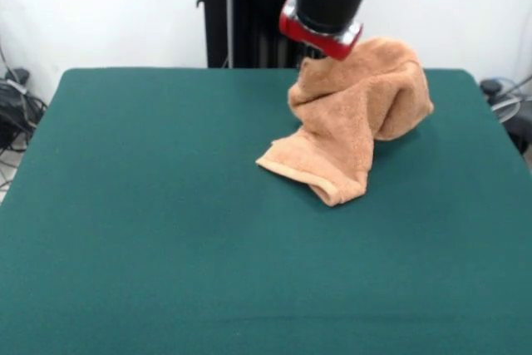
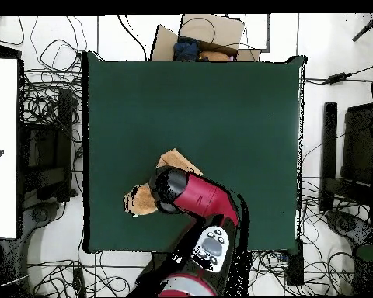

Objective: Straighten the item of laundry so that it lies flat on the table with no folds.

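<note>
The orange-tan towel [image 1: 357,114] is bunched and pulled up into a tall heap right of centre, toward the far edge of the green table [image 1: 166,205]. Its top hangs from my gripper [image 1: 316,57], which is buried in the cloth under the red wrist and is shut on it. The towel's lower end [image 1: 320,176] rests folded on the table. In the overhead view the red arm [image 2: 197,194] covers most of the towel, and only bits of the towel [image 2: 179,161] show beside it, left of the table's [image 2: 221,101] centre.
The black pedestal [image 1: 241,10] stands behind the table's far edge. Cables [image 1: 17,106] lie off the table's left side and more off the right. In the overhead view a cardboard box [image 2: 205,35] sits beyond the top edge.
</note>
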Controlling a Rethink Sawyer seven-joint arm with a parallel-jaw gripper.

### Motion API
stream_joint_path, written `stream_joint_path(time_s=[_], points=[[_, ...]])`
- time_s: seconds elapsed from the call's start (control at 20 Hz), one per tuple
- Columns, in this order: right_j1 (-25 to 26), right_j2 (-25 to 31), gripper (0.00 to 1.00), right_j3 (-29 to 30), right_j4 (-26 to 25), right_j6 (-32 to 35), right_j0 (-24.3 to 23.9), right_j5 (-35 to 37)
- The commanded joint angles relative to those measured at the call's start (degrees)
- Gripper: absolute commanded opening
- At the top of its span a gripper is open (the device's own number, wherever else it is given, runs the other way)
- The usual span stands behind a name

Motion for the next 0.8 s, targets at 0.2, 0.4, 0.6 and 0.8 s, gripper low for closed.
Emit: stream_joint_path(time_s=[0.2, 0.4, 0.6, 0.8], points=[[2.56, 11.61, 0.00, 6.33, -6.33, -0.99, -5.33, -7.99], [2.41, 12.30, 0.00, 6.71, -8.65, -0.30, -7.15, -7.64], [2.52, 13.11, 0.00, 5.30, -11.27, -1.10, -9.99, -5.70], [3.07, 14.03, 0.00, 3.90, -14.15, -2.51, -13.46, -5.08]])
